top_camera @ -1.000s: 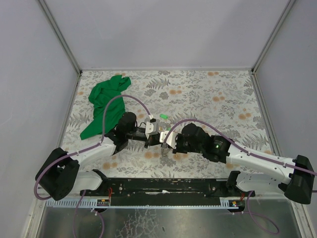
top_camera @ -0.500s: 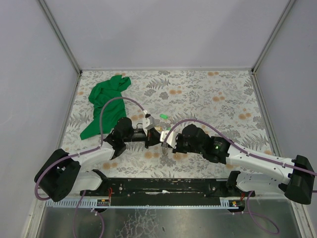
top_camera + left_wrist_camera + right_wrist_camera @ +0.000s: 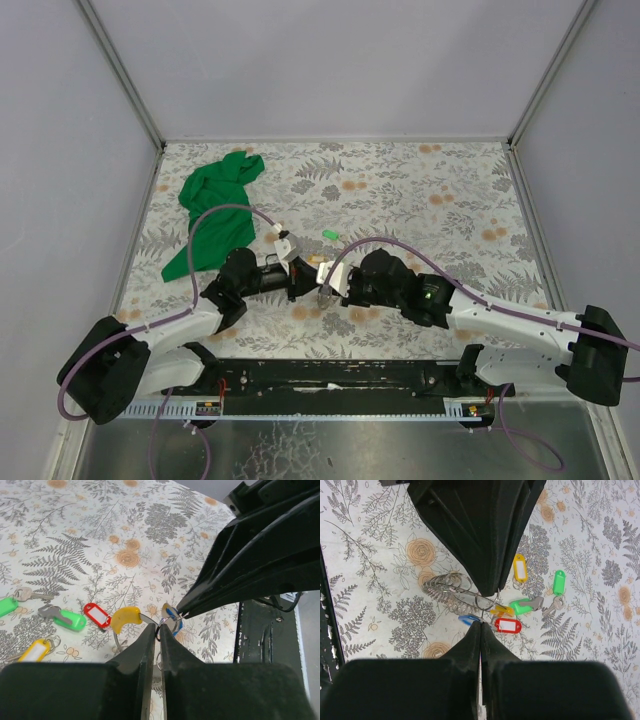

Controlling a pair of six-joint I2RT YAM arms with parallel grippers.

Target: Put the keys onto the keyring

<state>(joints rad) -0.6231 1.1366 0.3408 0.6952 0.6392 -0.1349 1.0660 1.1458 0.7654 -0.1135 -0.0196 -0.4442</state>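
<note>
My left gripper [image 3: 300,274] and right gripper [image 3: 323,287] meet tip to tip near the table's front middle. In the left wrist view the left gripper [image 3: 159,630] is shut on the thin wire keyring [image 3: 161,625]. The right fingers [image 3: 210,587] reach in from the upper right. In the right wrist view the right gripper [image 3: 480,623] is shut on the blue-tagged key [image 3: 469,619], right at the keyring [image 3: 487,601]. Loose keys lie beyond: red tag [image 3: 508,625], yellow tags [image 3: 520,569] [image 3: 501,611], green tags [image 3: 559,581] [image 3: 522,606].
A green cloth [image 3: 214,204] lies bunched at the back left. The keyring's wire coil hangs from the grippers above the floral table. One green tag [image 3: 330,235] shows behind the grippers. Grey walls enclose the table; the black base rail [image 3: 330,375] runs along the front.
The left arm has drawn back to the left and its wrist has turned. The right gripper has followed a little to the left. Both stay shut, tip to tip.
</note>
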